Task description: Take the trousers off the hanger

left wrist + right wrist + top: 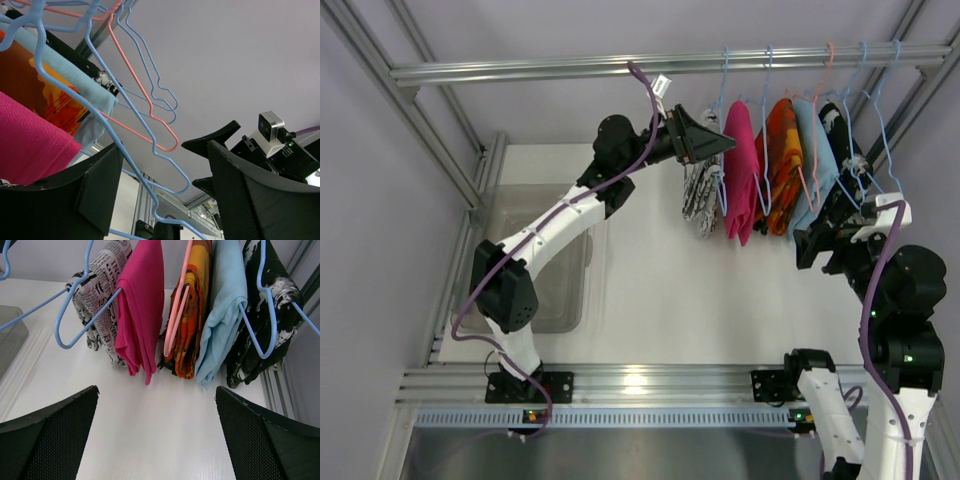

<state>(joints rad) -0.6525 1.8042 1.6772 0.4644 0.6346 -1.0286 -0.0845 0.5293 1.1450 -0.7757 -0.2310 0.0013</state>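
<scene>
The trousers (702,195), white with black newsprint, hang folded over the light-blue hanger (722,185) at the left end of the row on the rail. My left gripper (715,140) is open at the hanger's upper part. In the left wrist view the hanger's wire (125,145) runs between the spread fingers of my left gripper (165,150), and I cannot tell if it touches them. The trousers are hidden there. My right gripper (812,245) is open and empty, low to the right of the row. Its wrist view shows the trousers (102,295) on the hanger (75,325), far beyond the gripper (156,390).
A pink garment (740,180), an orange patterned one (782,165), a light-blue one (810,170) and a black-and-white one (840,130) hang to the right on the rail (570,68). A pink wire hanger (145,95) hangs among them. A clear bin (540,270) sits at the left.
</scene>
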